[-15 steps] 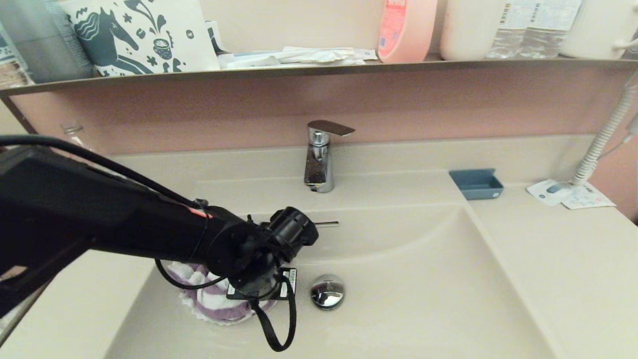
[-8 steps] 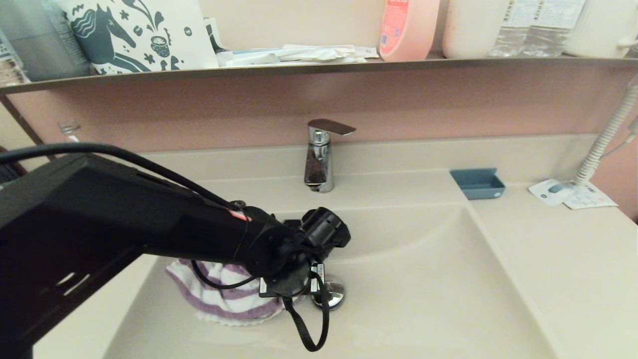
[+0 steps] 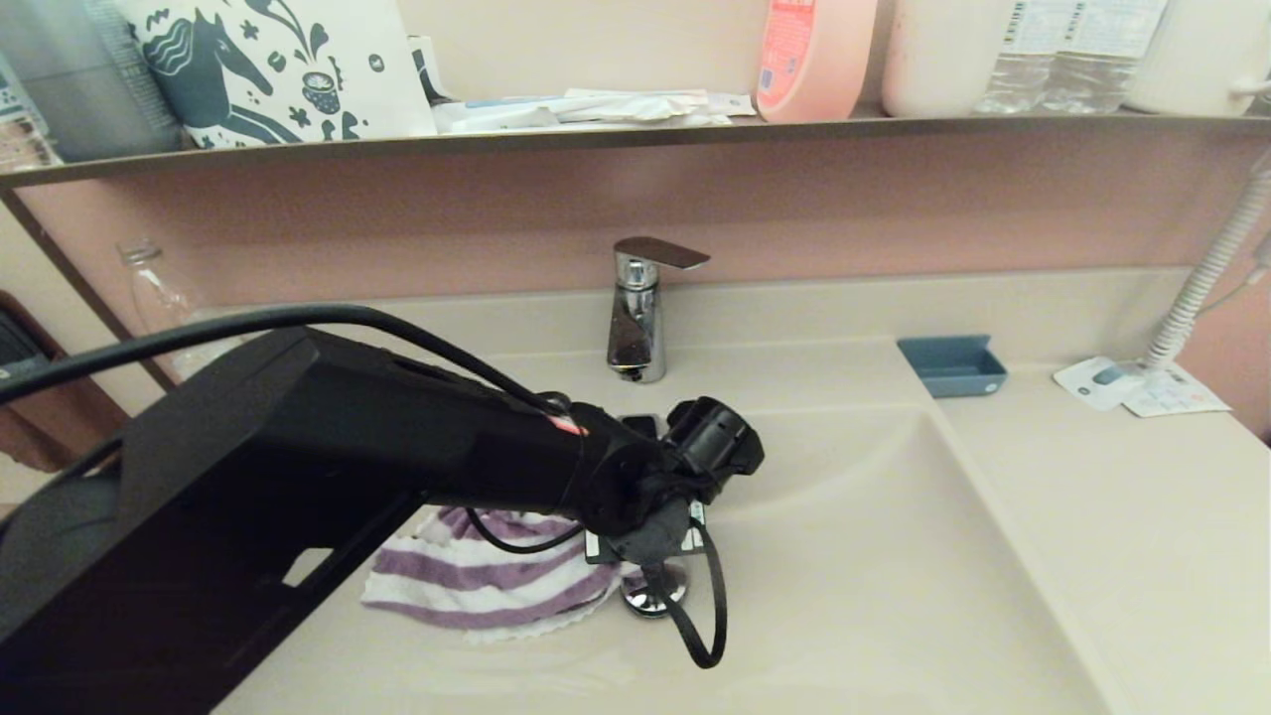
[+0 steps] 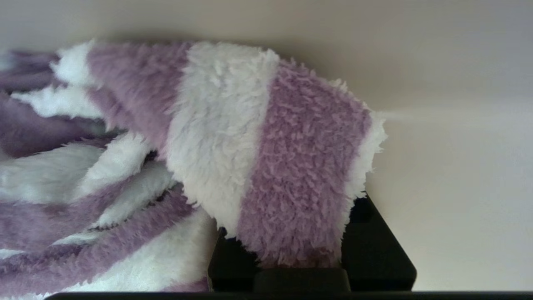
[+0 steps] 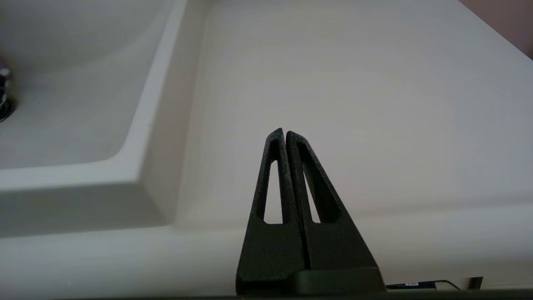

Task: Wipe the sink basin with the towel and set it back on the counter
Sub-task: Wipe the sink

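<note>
Our left gripper is clamped on a fold of the towel, so we can drag it like a mop. The towel lies low on the floor of the sink, just beside the drain plug (part of the plug hides under our arm). We think the wiping is not done. Our right gripper rests pinched closed, holding nothing, over the tabletop, out of the way.
</note>
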